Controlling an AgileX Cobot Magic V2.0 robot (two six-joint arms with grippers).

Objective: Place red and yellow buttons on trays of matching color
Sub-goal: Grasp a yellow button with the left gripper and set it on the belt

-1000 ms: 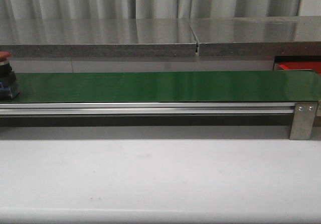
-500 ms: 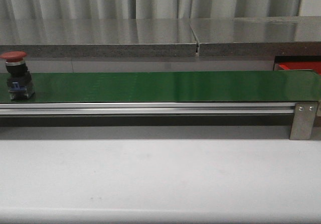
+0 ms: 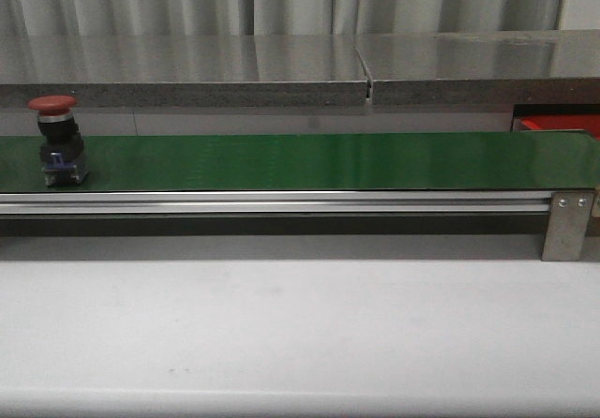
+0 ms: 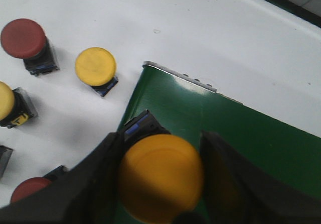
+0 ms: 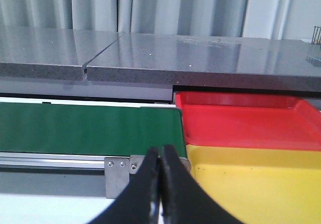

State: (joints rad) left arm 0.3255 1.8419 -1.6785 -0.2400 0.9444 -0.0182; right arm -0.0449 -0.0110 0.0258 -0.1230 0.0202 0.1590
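A red button (image 3: 58,141) stands upright on the green belt (image 3: 328,160) near its left end. In the left wrist view my left gripper (image 4: 163,139) is shut on a yellow button (image 4: 160,176), held over the end of the belt (image 4: 241,133). Both black fingers (image 4: 105,169) press against its cap. My right gripper (image 5: 161,151) is shut on nothing, hanging in front of the belt's other end. Just past it lie the red tray (image 5: 251,118) and the yellow tray (image 5: 251,184), side by side. Neither gripper shows in the front view.
On the white table beside the belt's end stand loose buttons: a red one (image 4: 22,38), a yellow one (image 4: 95,66), another yellow (image 4: 5,101) and another red (image 4: 30,189). A grey counter (image 3: 281,62) runs behind the belt. A metal bracket (image 3: 567,221) closes its right end.
The red button has travelled to the right along the belt, from the frame's left edge to fully in view.
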